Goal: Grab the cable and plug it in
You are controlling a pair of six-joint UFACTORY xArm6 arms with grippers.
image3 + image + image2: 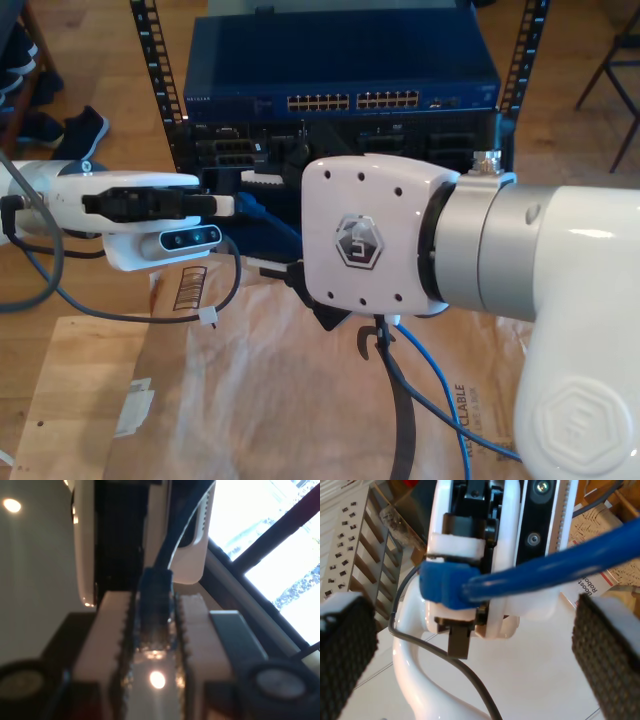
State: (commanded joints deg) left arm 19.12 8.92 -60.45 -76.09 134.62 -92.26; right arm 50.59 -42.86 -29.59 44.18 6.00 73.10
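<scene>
Fingers (116,630) of our first gripper (155,630) clamped the cable (156,592) plug; second gripper (470,645) fingers stood apart. Cable grabbed, plugging remained.

A wooden floor (110,70) is showing at the upper left of the exterior view, with dark shoes (70,135) sitting on it near the left edge. A blue rack unit (340,70) with rows of ports is standing at the upper centre between two black perforated rails (150,60). Brown paper (250,400) is lying across the lower part, over a pale wooden board (60,400). Chair legs (615,70) are showing at the upper right. In the first wrist view, bright windows (270,535) are glowing and ceiling lamps (12,505) are shining.
</scene>
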